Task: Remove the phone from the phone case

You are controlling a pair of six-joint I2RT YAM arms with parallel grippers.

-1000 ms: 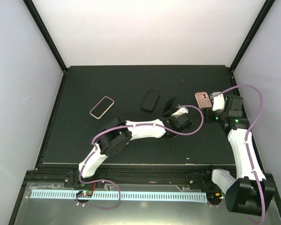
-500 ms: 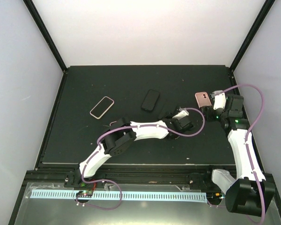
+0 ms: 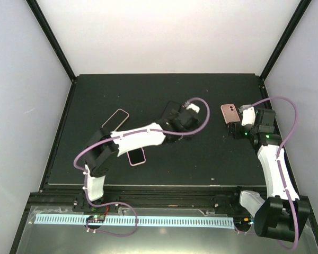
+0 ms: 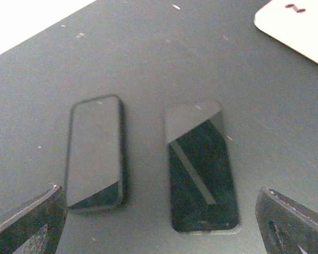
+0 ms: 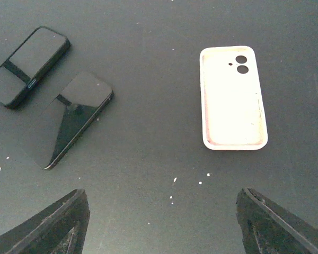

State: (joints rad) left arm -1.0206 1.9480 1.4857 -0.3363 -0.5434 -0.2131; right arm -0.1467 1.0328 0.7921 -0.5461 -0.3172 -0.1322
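**Operator:** Report the position of the phone.

**Technician:** The phone [image 4: 201,169] lies flat, glossy face up, at the centre of the table [image 3: 95,95], outside the pink case [image 5: 233,98]. A second dark handset [image 4: 95,151] lies just to its left, not touching.

**Operator:** And the case?

**Technician:** Flat on the table, well to the right of the phone, camera cut-outs at the far end.

**Operator:** Jaw state?

**Technician:** The left gripper [image 4: 159,189] hovers over both dark items, jaws spread wide, holding nothing. The right gripper [image 5: 161,193] hangs close to the case on its near side, jaws spread, also empty.

**Operator:** Other items?

**Technician:** At the left, a far pink-rimmed item [image 3: 115,118] and a near pink-rimmed item [image 3: 137,156].
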